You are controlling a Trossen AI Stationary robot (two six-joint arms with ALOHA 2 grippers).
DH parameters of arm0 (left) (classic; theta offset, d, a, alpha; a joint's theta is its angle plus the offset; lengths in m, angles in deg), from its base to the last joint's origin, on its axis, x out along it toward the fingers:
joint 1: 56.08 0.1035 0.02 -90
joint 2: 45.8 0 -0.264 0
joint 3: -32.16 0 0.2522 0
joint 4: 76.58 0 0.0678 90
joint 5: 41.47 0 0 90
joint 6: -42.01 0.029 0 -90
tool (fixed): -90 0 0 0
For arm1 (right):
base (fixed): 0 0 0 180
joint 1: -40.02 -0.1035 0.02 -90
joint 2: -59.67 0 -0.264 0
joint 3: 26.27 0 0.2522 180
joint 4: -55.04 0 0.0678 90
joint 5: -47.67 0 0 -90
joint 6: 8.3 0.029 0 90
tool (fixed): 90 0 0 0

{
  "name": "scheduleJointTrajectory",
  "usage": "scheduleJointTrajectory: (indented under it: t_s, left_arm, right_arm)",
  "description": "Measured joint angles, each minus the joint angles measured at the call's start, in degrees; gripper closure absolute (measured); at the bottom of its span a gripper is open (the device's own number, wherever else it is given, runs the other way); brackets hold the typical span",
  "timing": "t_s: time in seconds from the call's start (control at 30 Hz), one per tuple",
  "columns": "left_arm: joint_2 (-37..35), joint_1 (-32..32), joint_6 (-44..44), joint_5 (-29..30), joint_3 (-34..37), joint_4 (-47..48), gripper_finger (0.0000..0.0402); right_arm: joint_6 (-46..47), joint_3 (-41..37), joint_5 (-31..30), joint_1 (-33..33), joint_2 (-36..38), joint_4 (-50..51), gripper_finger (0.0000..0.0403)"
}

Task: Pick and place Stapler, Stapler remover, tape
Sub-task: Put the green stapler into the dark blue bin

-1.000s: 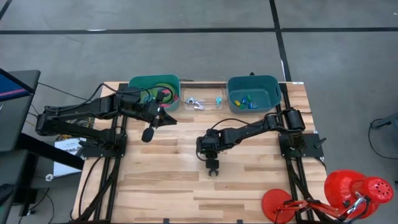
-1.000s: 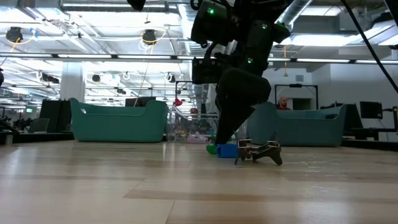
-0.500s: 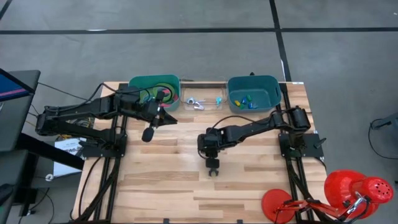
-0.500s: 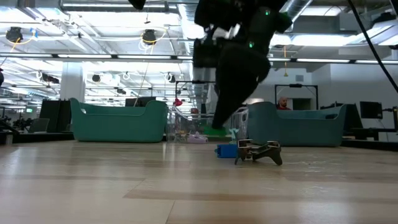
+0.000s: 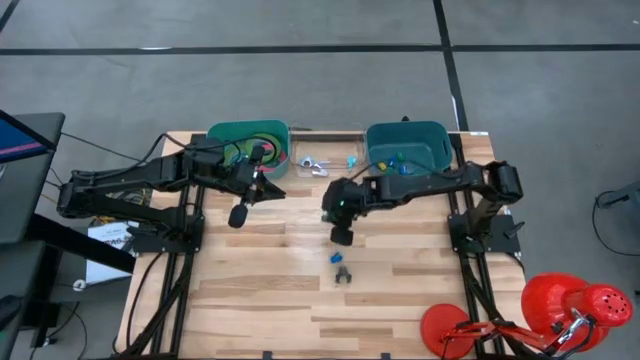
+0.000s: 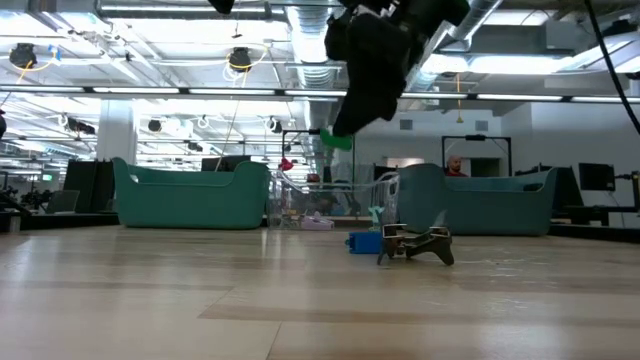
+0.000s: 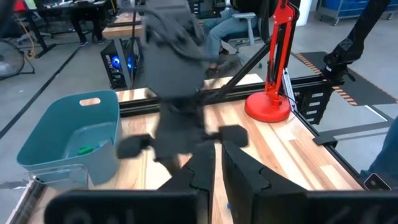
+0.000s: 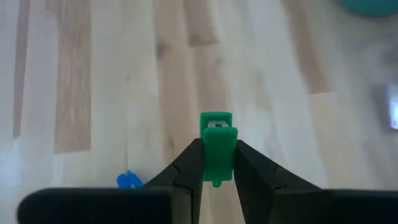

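The right claw (image 8: 216, 163) is clamped on a small green stapler (image 8: 216, 146), which stands up between the two finger pads; in the low view the green piece (image 6: 336, 140) hangs well above the bench (image 5: 250, 290). From above, that claw (image 5: 341, 236) sits near the middle of the bench, with its arm reaching in from 3 o'clock.

Just toward 6 o'clock of it, a small blue stapler (image 5: 337, 257) lies on the wood, and a dark staple remover (image 5: 345, 275) lies just beyond that, further toward 6 o'clock. In the low view the blue piece (image 6: 365, 242) and the remover (image 6: 417, 245) lie just beside each other.

The left claw (image 5: 238, 214) is pinched shut with nothing in it, hovering at about 10 o'clock from the bench's middle, near the left green bin (image 5: 214, 136). That bin, at about 11 o'clock, holds the tape rolls (image 5: 252, 137). A clear tray (image 5: 326, 148) at 12 o'clock carries small metal and blue bits. The right green bin (image 5: 438, 140), at about 1 o'clock, holds several small coloured pieces (image 5: 393, 162).
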Motion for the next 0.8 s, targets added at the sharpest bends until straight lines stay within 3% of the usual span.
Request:
scheduleJointTrajectory:
  t_s: [0.4, 0.8]
  left_arm:
    - [0.0, 0.0, 0.0, 0.0, 0.0, -0.3, 0.0380]
    - [0.0, 0.0, 0.0, 0.0, 0.0, -0.7, 0.0380]
  right_arm:
    - [-0.5, 0.0, 0.0, 11.4, 9.2, 5.7, 0.0336]
    - [-3.0, -0.8, -0.1, 20.4, 12.8, 11.5, 0.0336]
